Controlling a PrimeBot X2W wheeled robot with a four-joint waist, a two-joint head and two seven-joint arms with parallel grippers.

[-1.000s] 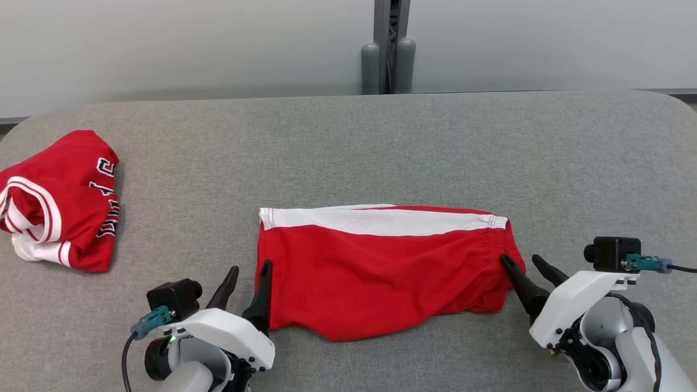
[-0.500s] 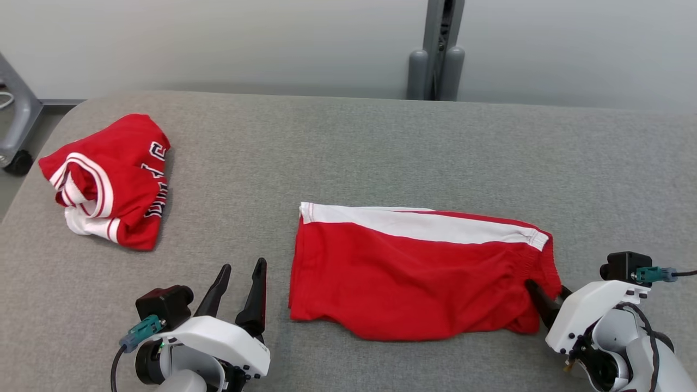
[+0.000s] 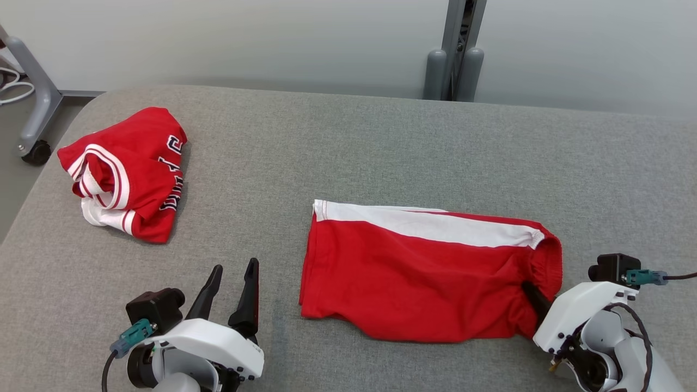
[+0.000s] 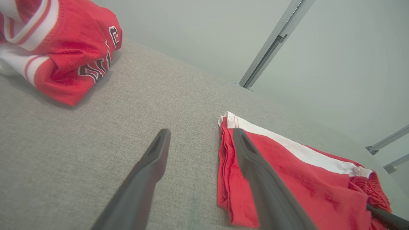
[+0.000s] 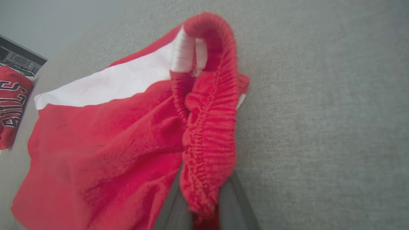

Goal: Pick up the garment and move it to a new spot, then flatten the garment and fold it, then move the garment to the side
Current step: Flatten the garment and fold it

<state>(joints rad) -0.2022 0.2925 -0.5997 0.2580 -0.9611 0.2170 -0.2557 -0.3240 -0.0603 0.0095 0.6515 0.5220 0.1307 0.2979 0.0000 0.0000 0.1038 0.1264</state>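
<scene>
Red shorts [image 3: 425, 277] lying left-to-right on grey table [image 3: 381, 152], waistband rightward, pinched by right gripper [image 3: 531, 296], left gripper [image 3: 235, 267] wide

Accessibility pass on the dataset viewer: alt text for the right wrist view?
The right pincer grips the gathered elastic waistband of red shorts with a white side stripe, which lie on a grey fabric tabletop. A red lettered jersey sits at the left edge.
</scene>
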